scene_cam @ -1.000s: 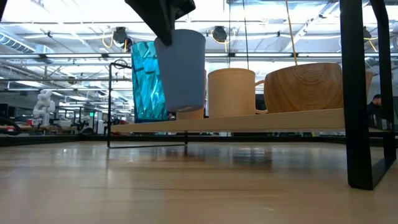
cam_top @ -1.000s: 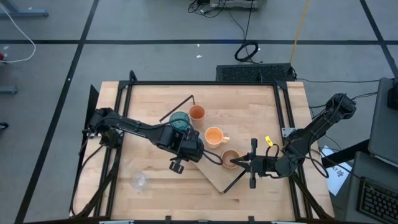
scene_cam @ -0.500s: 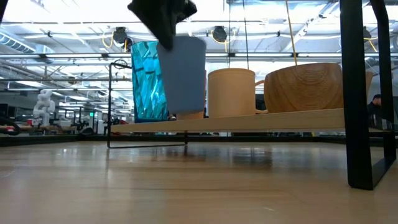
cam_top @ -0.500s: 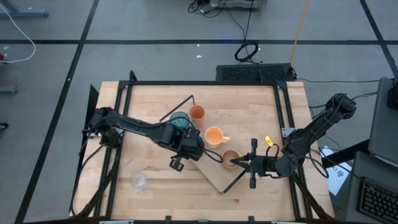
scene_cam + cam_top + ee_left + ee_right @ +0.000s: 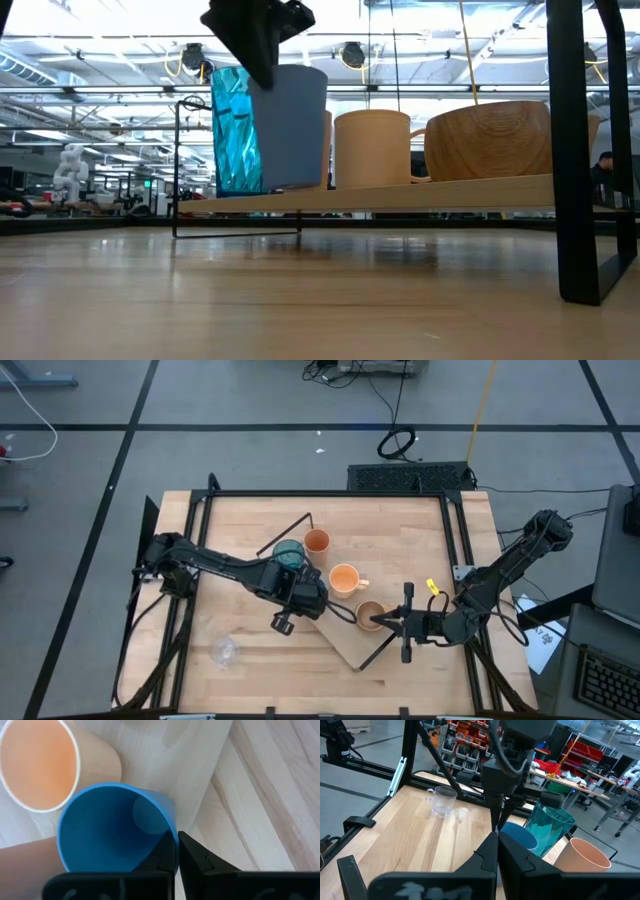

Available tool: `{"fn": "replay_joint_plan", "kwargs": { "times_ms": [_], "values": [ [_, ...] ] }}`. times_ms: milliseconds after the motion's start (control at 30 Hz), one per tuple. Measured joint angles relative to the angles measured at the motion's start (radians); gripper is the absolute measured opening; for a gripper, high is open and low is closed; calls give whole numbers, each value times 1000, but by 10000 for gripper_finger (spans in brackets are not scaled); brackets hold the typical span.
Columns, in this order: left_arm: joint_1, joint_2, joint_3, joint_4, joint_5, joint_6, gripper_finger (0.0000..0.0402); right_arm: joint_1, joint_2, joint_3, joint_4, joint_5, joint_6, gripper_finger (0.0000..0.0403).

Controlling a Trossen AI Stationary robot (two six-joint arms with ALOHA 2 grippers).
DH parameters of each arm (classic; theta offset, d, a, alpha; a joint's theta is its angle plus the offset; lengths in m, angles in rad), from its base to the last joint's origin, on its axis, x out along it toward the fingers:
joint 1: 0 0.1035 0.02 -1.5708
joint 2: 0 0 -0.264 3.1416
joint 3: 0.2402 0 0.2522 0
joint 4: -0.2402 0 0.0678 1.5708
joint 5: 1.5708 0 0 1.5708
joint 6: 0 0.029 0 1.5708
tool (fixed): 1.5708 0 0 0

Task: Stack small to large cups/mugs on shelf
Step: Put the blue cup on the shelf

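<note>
The shelf (image 5: 345, 645) lies slantwise on the table, its board (image 5: 450, 192) raised on black wire brackets. On it stand the teal tumbler (image 5: 288, 553), the small orange cup (image 5: 317, 541), the orange mug (image 5: 344, 577) and the tan mug (image 5: 370, 612). My left gripper (image 5: 176, 842) is shut on the blue cup (image 5: 290, 125) between the tumbler and the orange mug. An orange-lined cup (image 5: 37, 765) stands close beside the blue cup. My right gripper (image 5: 380, 622) hovers shut and level beside the tan mug, with nothing seen between its fingers (image 5: 512, 857). My left gripper pinches the blue cup's wall at its rim (image 5: 171, 832), one finger inside the cup and one outside. The fingers come steeply from above. The cup hangs upright with its mouth up. Its bottom (image 5: 290, 186) reaches the board's top line; whether it touches the board I cannot tell.
A small clear glass (image 5: 224, 651) stands on the table near the front left, apart from the shelf. Black frame rails (image 5: 330, 493) run along the table's edges. A thick black upright (image 5: 580, 150) stands close in the low view at the right.
The blue cup has sunk a little toward the shelf board in my left gripper. It was slightly tilted and now hangs upright. The other cups and my right gripper have kept still.
</note>
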Motion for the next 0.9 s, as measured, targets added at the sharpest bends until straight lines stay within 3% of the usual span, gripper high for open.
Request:
{"fn": "replay_joint_plan", "kwargs": {
  "times_ms": [200, 667, 900],
  "values": [
    [6, 0, 0, 1, 0, -7, 38, 0, 0, 0, 0, 0, 0, 0],
    [5, 0, 0, 49, 1, -4, 51, 0, 0, 0, 0, 0, 0, 0],
    [4, 0, 0, 53, 1, -50, 95, 0, -1, 0, 0, 0, 0, 0]
  ]
}}
